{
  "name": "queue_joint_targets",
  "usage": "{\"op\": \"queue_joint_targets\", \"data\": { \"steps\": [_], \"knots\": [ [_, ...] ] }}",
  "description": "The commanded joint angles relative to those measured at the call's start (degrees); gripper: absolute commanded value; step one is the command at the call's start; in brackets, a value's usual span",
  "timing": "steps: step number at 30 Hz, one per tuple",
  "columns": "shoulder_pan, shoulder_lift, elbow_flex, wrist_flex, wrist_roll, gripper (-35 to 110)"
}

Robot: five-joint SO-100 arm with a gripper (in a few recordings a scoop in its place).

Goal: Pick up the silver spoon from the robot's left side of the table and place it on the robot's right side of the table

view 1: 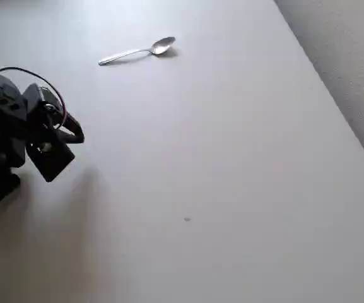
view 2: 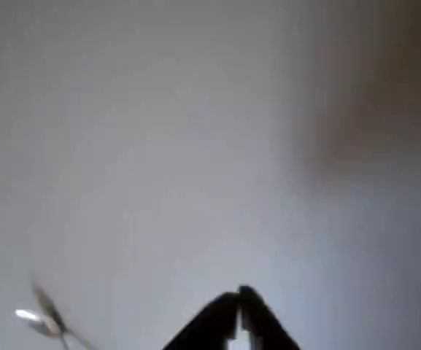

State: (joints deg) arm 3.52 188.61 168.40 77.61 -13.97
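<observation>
The silver spoon (view 1: 139, 51) lies flat on the off-white table (view 1: 219, 164) near the top of the overhead view, bowl to the right, handle pointing left. My black arm sits folded at the left edge there, with the gripper (view 1: 74, 129) well below and left of the spoon, not touching it. In the blurred wrist view the two dark fingertips (view 2: 238, 300) meet at the bottom centre with nothing between them, so the gripper (view 2: 239, 295) is shut. The spoon (view 2: 44, 319) shows as a blurred shape at the lower left of that view.
The table's straight edge runs diagonally down the right of the overhead view, with grey carpet floor (view 1: 352, 57) beyond it. A tiny dark speck (view 1: 187, 219) sits on the tabletop below centre. The arm's shadow falls on the table at lower left.
</observation>
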Motion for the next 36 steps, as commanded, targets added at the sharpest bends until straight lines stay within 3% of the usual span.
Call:
{"op": "queue_joint_targets", "data": {
  "steps": [1, 32, 36],
  "knots": [
    [2.29, 0.09, 0.70, -0.18, 1.49, -2],
    [2.02, 0.09, 0.70, -0.18, 1.32, -2],
    [2.81, 0.09, 0.18, -7.29, 0.79, -2]
  ]
}}
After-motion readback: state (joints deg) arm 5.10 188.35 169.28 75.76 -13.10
